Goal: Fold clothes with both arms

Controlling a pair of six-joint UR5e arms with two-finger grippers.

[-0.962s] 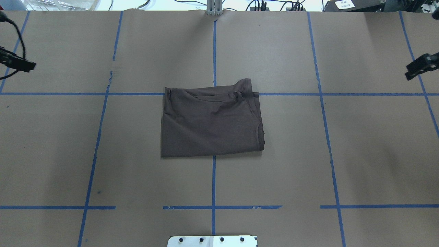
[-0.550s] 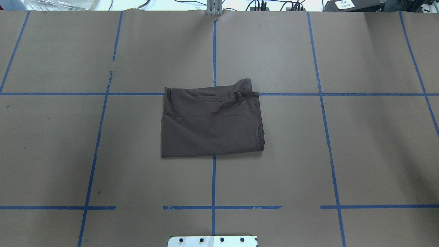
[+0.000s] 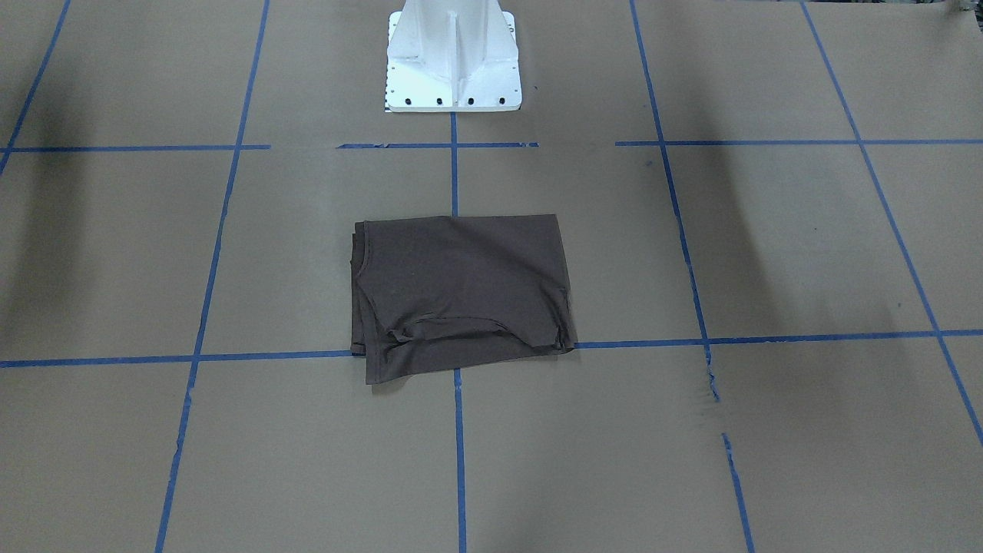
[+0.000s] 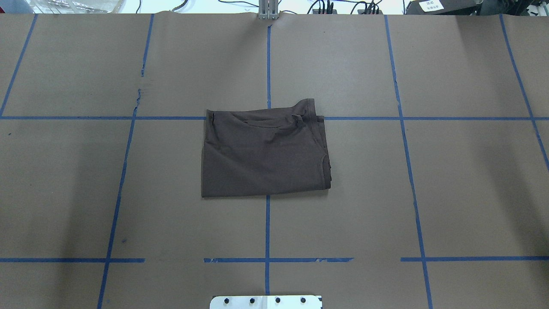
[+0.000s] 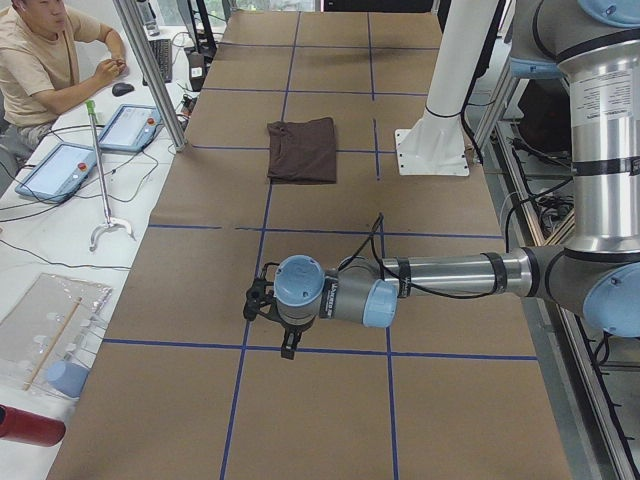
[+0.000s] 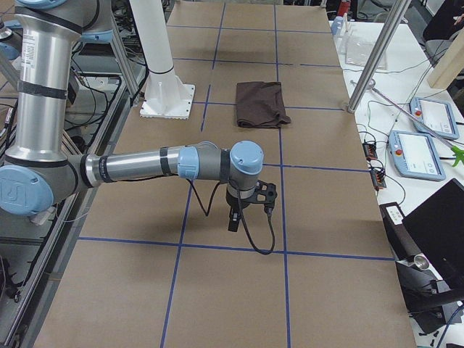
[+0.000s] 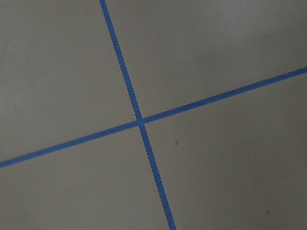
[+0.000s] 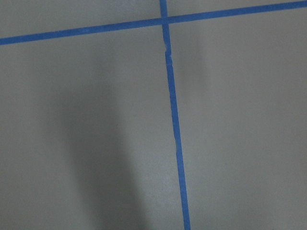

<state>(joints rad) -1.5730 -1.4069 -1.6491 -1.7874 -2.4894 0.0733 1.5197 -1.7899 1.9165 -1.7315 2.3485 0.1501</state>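
The dark brown T-shirt [image 4: 263,152] lies folded into a flat rectangle at the table's middle, its collar edge at the fold's right side. It also shows in the front-facing view [image 3: 461,292] and both side views [image 5: 302,150] [image 6: 261,103]. My left gripper [image 5: 287,348] hangs over bare paper far from the shirt, toward the table's left end. My right gripper [image 6: 233,221] hangs likewise toward the right end. Neither touches the shirt. Both show only in the side views, and both are open. The wrist views show only paper and tape.
Brown paper with a blue tape grid [image 4: 268,227] covers the table. The white pedestal base [image 3: 453,77] stands at the robot's side. A seated operator [image 5: 40,60], tablets [image 5: 130,125] and a metal post [image 5: 150,70] are beyond the far edge.
Both grippers, seen at the left and right edges of the overhead view a second ago, have moved out of that view. The shirt has not moved.
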